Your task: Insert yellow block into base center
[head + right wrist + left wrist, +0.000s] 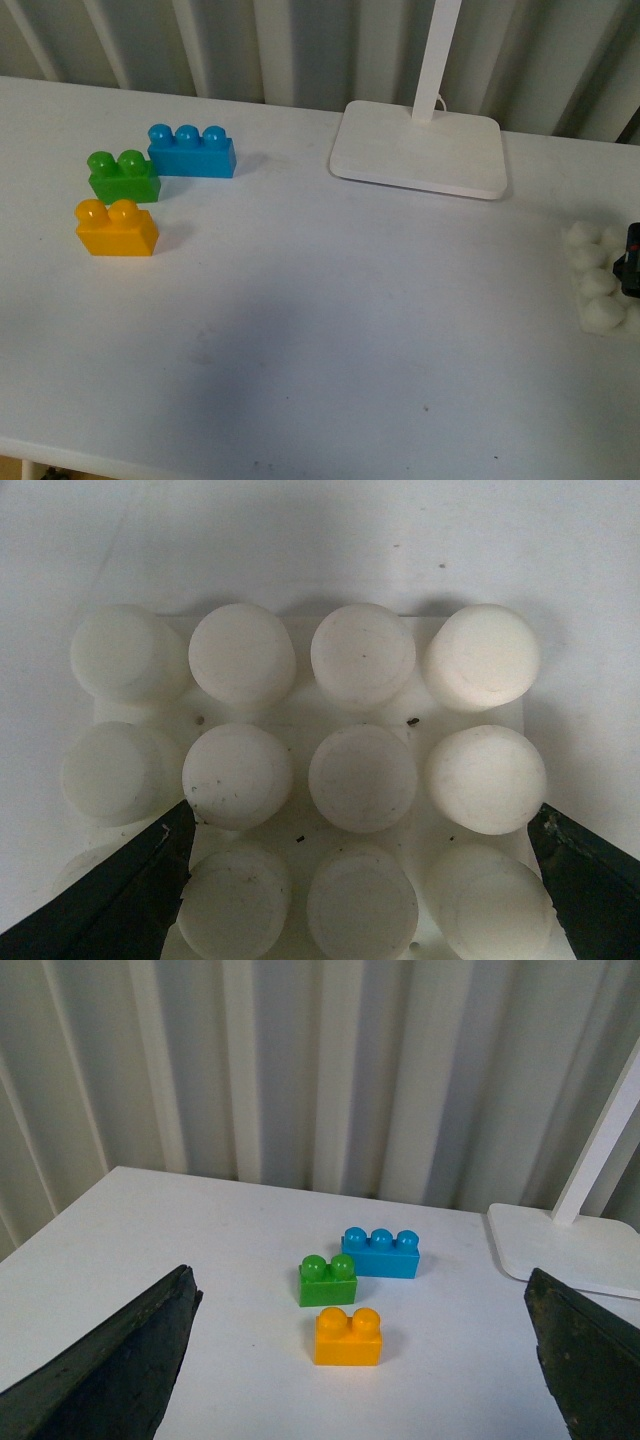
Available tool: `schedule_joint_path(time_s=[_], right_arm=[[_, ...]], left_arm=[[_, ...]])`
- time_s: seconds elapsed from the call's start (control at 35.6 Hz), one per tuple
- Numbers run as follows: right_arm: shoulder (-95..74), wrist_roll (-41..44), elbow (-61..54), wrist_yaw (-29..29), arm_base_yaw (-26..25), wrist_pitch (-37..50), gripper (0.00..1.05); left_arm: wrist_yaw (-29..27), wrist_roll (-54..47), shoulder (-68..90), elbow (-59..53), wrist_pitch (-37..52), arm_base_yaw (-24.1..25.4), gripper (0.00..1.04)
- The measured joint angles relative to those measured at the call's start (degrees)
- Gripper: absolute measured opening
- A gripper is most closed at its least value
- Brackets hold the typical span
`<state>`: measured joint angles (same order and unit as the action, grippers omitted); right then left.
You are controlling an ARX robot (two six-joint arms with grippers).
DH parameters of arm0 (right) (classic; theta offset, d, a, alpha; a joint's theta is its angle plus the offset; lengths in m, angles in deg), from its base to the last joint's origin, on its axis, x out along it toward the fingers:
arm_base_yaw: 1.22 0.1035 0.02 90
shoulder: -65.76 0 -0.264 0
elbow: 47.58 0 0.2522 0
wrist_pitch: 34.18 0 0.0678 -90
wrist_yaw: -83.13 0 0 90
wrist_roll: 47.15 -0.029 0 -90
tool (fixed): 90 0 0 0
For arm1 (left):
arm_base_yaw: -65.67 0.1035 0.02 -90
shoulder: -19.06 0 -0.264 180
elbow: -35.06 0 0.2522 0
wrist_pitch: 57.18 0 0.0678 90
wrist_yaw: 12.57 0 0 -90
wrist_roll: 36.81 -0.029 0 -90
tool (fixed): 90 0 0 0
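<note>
Base (596, 276) sits flat on the table (330, 310) at the far right, partly cut off by the edge of the front view. In the right wrist view its round studs (362, 777) are plain white with a few dark specks.

Yellow block (117, 229) stands upright on the table at the far left, studs up, well apart from the base. Green brick (123, 176) is just behind it, with a narrow gap or touching; can't tell from the front view. In the left wrist view there's a slim gap between them. Blue brick (192, 151), three studs, is behind and right of the green one, corner to corner. White lamp foot (420, 148) with its pole is at the back, centre-right.

Right gripper (360, 825) is over the base with its jaws spread wide. The dark fingers (120, 890) straddle three of the plate's four stud columns. It's probably not gripping, but the finger-to-plate contact is too close to call. In the front view only a black sliver of it shows (632, 262).

Left gripper (360, 1278) is spread wide and holds nothing. It hangs above the table short of the bricks, with the yellow block (348, 1337) centred between its fingers (110, 1370).
</note>
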<state>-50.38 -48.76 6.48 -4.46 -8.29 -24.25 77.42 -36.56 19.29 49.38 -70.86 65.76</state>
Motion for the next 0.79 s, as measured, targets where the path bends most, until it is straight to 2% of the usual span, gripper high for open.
schedule_joint_path(time_s=[0.31, 0.67, 0.79], right_arm=[[-0.66, -5.75, 0.17, -4.61, 10.36, -0.24, 0.96], [-4.66, -17.64, 7.45, -10.62, 26.14, -4.76, 0.96], [-5.86, -20.06, 9.90, -11.80, 29.53, -6.29, 0.96]], left_arm=[[0.00, 0.00, 0.00, 0.00, 0.00, -0.02, 0.98], [0.00, 0.00, 0.00, 0.00, 0.00, -0.02, 0.98], [0.00, 0.00, 0.00, 0.00, 0.00, -0.02, 0.98]])
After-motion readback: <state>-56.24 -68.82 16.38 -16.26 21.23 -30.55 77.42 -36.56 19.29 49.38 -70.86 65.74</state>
